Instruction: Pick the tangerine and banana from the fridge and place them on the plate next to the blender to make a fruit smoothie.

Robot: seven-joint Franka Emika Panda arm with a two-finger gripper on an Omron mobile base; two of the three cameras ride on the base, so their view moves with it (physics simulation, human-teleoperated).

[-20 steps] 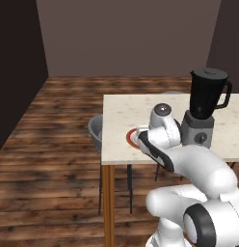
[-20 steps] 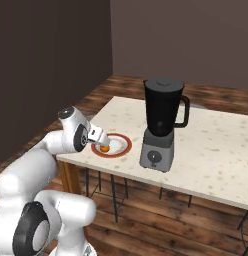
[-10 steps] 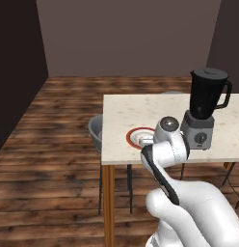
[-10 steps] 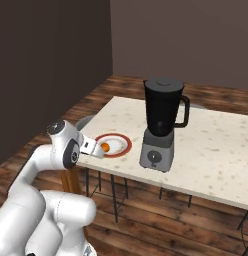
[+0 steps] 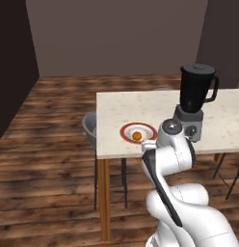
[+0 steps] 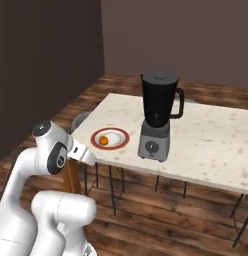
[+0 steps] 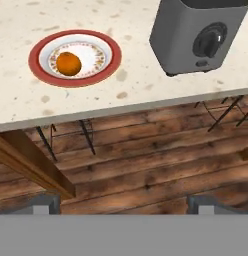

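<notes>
From the left base view, the tangerine point(image 5: 136, 136) lies on the red-rimmed plate point(image 5: 149, 128), which sits on the table point(image 5: 131, 106) just beside the blender point(image 5: 193, 108), on the side towards the table's corner; the first fruit looks delivered, and the arm hangs back at the table edge near the plate. From the right base view, the same tangerine point(image 6: 104, 141) rests a little off centre on the plate point(image 6: 121, 136), apart from the blender point(image 6: 157, 117); being round, it has no long axis or heading to speak of. In the hand view, the gripper point(image 7: 124, 205) stands wide open and holds nothing, its tips over bare floor below the table edge, with plate point(image 7: 41, 47) and tangerine point(image 7: 68, 63) beside the blender base point(image 7: 196, 35). By my judgement the next move calls for fetching the banana from the fridge.
</notes>
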